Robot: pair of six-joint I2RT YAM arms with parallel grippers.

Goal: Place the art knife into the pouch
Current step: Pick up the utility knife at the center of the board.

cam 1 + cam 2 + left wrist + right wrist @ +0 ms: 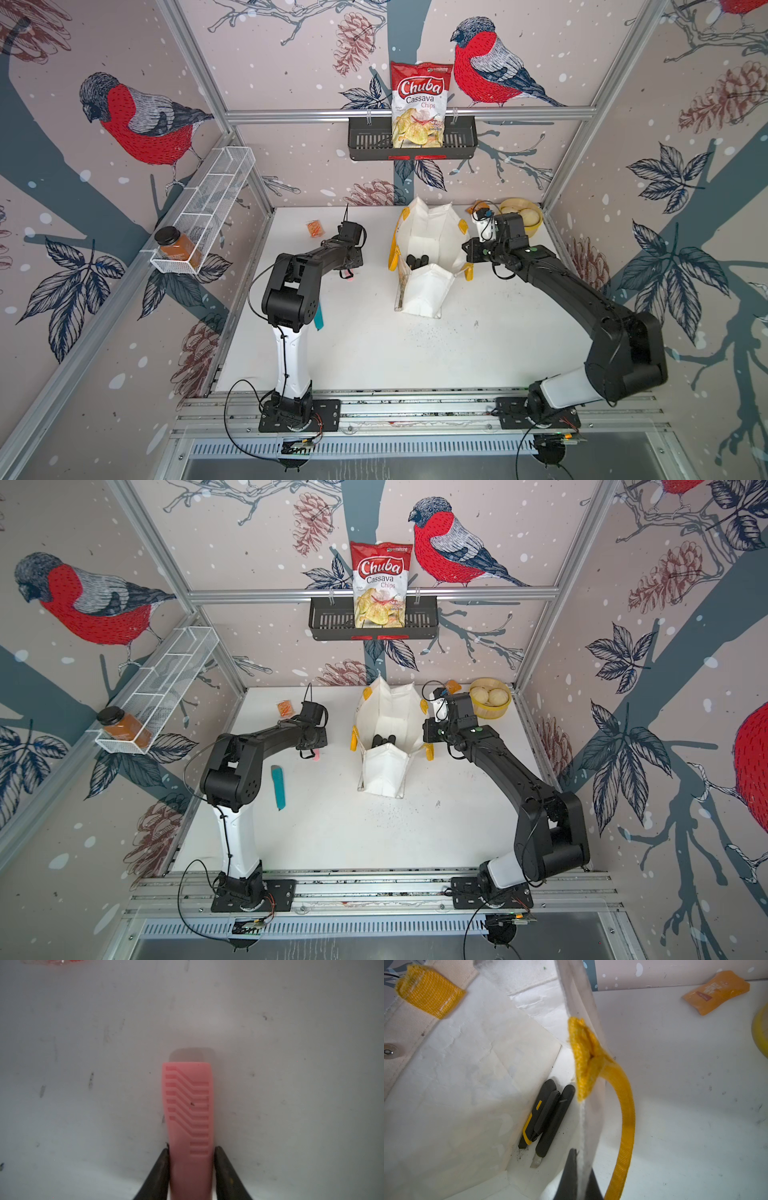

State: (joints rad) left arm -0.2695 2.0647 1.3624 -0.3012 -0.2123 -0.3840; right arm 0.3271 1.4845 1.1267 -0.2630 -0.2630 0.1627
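Flanking the pink knife [187, 1105], the left hand [191, 1148] is resting a dark finger [160, 1172] along each of its sides in the wrist view. The fingers are holding it between them. The knife is being held just above the worktop [83, 1064], its far end cut square and its near end running out of the picture. In both top views the arm is hiding nearly all of it. Only a pink sliver is showing beneath the wrist, left of the pouch [384, 771] and apart from it. A teal knife [278, 787] is lying nearer the left arm's base, and in a top view the elbow is covering most of it.

The right hand [582, 1159] is clenching the pouch's rim, one finger inside the fabric wall and one outside, both blurred and cut off at the picture's edge. A yellow handle [623, 1115] is looping just beside the grip. Black knives [548, 1115] are lying in the pouch's bottom corner, and their number is hard to count. Beyond, an orange packet [716, 991] is lying by the wall, and a yellow bowl [760, 1030] is showing only a slice of rim.
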